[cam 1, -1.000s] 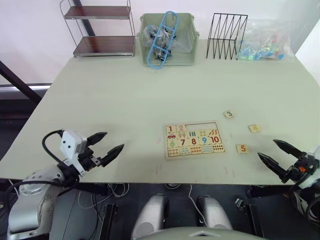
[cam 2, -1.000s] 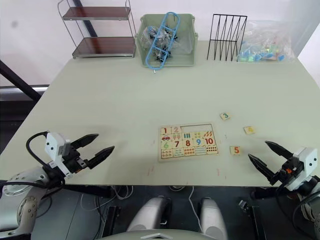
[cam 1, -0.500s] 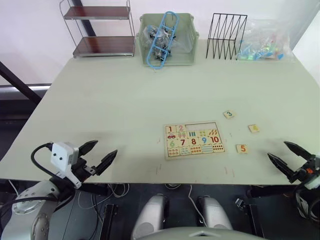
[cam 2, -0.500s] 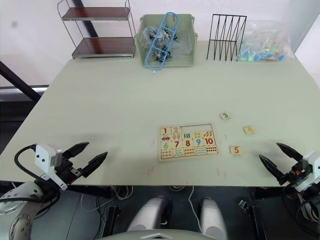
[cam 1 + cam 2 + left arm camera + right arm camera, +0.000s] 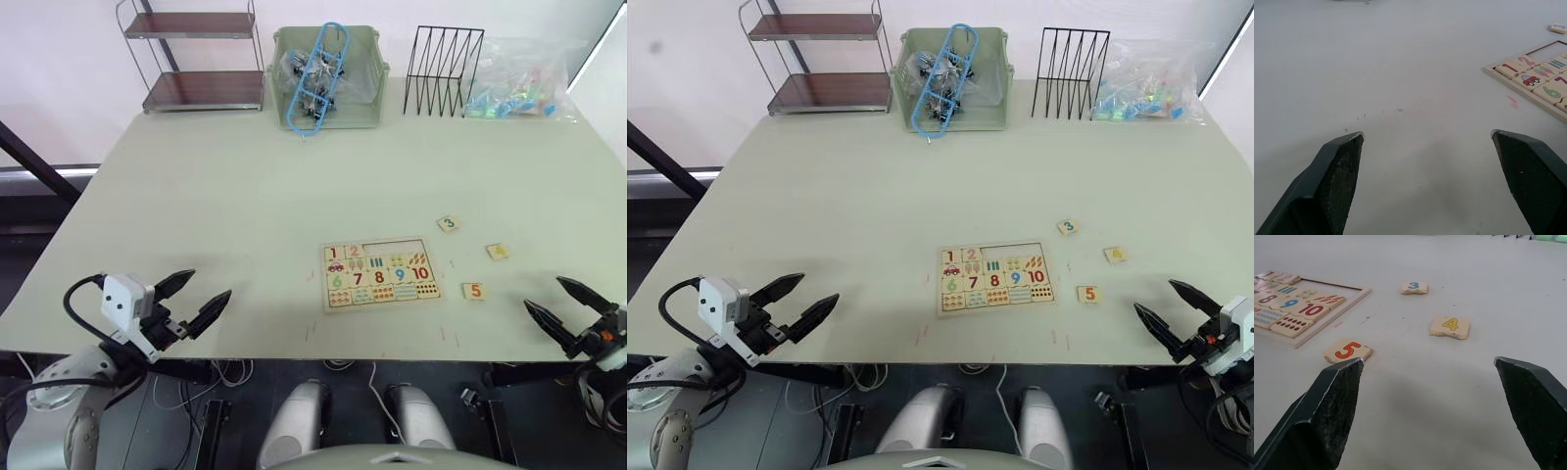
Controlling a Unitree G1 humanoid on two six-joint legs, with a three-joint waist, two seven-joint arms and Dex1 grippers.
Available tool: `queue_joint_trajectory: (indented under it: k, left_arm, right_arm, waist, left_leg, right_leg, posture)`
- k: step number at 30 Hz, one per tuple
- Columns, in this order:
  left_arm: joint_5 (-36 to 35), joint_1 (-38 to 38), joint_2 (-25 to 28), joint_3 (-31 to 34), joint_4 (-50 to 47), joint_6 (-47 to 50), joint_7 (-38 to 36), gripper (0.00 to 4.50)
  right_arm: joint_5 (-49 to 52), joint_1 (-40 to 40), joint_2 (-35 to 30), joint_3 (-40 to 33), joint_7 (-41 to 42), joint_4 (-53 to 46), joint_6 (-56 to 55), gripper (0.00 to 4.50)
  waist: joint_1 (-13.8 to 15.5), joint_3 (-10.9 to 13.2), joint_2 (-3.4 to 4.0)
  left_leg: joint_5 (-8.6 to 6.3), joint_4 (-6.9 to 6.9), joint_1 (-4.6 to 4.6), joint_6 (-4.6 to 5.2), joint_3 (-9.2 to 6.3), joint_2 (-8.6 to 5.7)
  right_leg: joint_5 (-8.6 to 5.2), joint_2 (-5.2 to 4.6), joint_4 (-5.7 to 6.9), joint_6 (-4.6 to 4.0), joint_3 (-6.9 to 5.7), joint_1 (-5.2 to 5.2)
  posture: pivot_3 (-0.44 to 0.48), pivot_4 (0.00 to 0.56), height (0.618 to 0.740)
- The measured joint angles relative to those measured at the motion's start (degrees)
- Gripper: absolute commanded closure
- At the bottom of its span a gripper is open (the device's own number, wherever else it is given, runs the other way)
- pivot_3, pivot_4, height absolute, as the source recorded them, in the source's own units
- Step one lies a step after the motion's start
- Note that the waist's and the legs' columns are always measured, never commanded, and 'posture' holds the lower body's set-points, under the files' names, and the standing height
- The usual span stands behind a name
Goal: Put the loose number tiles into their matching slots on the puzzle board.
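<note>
My left gripper (image 5: pixel 200 298) has barely moved, and still hangs at the near left corner, fingers spread wide as before. My right gripper (image 5: pixel 568 306) has drawn back and outward, and now sits just off the near right corner, beyond the 5 tile (image 5: pixel 475 291).

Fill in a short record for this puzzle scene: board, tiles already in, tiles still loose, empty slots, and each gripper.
board: puzzle board flat on the table, near its front edge
tiles in: 1 and 2, top row; 6 to 10 and the picture tiles, rows below
tiles loose: 3, 4, 5, on the table to the board's right
slots empty: three, top row
left gripper: open, empty
right gripper: open, empty, nearest tile 5
</note>
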Motion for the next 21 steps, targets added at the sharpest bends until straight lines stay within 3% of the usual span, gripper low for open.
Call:
queue_joint_trajectory:
  k: [12, 21]
  left_arm:
    - [0.1, -2.0, 0.2, -2.2, 1.8, -2.9, -2.2, 0.07]
    - [0.0, -5.5, 2.4, -4.6, 1.7, -3.8, -4.5, 0.07]
  right_arm:
    - [0.2, -0.7, 0.4, 0.1, -3.3, -5.7, 3.8, 0.00]
    - [-0.6, -8.5, -0.4, 4.0, -12.0, -12.1, 13.9, 0.00]
  waist:
    - [0.0, 0.0, 0.01]
    - [0.0, 0.0, 0.02]
  left_leg:
    - [0.00, -0.01, -0.01, 0.00, -0.01, 0.00]
    - [0.00, -0.01, -0.05, 0.00, -0.02, 0.00]
  right_leg:
    - [0.00, -0.03, 0.00, 0.00, 0.00, -0.01]
    - [-0.01, -0.02, -0.01, -0.02, -0.02, -0.06]
  posture:
    - [0.000, 0.150, 0.739]
    - [0.000, 0.150, 0.739]
